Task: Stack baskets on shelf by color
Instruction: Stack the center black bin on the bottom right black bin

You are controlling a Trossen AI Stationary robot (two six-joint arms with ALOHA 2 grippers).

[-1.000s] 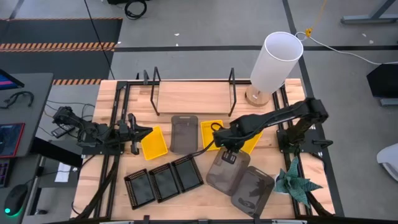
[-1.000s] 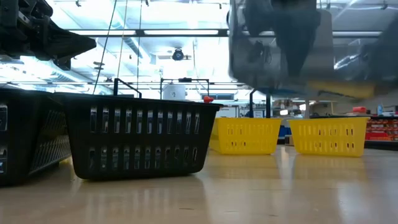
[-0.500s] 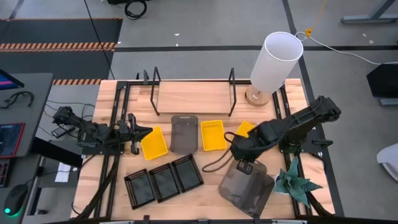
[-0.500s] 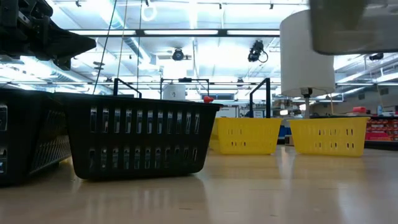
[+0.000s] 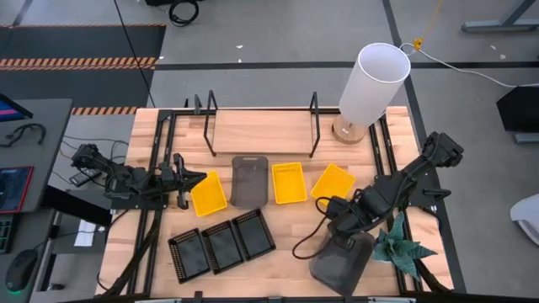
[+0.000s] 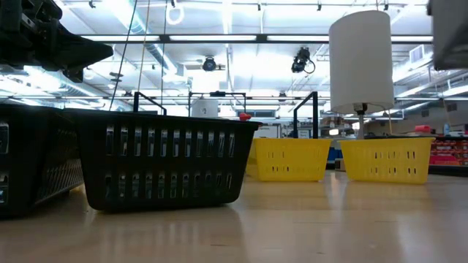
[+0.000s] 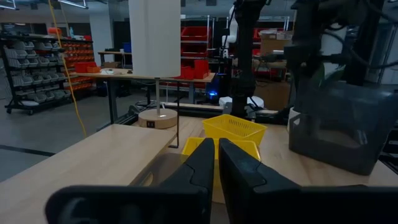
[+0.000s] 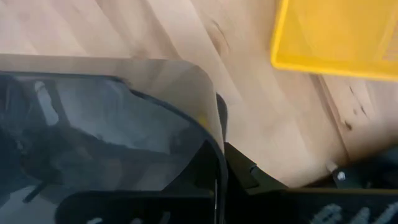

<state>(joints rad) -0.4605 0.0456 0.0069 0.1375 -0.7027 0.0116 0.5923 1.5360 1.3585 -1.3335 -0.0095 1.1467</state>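
My right gripper (image 5: 338, 229) is shut on a smooth dark grey basket (image 5: 341, 259), held over the table's near right. Another grey basket (image 5: 249, 179) lies flat between two of the three yellow baskets (image 5: 289, 183) at mid-table. Three black gridded baskets (image 5: 221, 244) lie in a row near the front. The wooden shelf (image 5: 261, 130) with its black wire end frames stands at the far edge. My left gripper (image 5: 195, 178) is shut and level, beside the leftmost yellow basket (image 5: 208, 193). My right gripper pinches the grey basket's side wall near a rounded corner (image 8: 211, 146), one finger inside and one finger (image 8: 244, 173) outside. The fingers come from above, pointing down. The basket hangs below them, lifted clear of the table.
A tall white lamp (image 5: 373, 84) on a round wooden base stands at the far right beside the shelf. A green plant (image 5: 402, 248) sits at the near right edge, close to the held basket. Bare wood lies between the black baskets and the held basket.
My right gripper has carried the grey basket from mid-table, beside the yellow baskets, toward the table's right and near edges. It kept nearly the same heading on the way. The basket stays lifted and has passed out of the low view's middle to its upper right corner.
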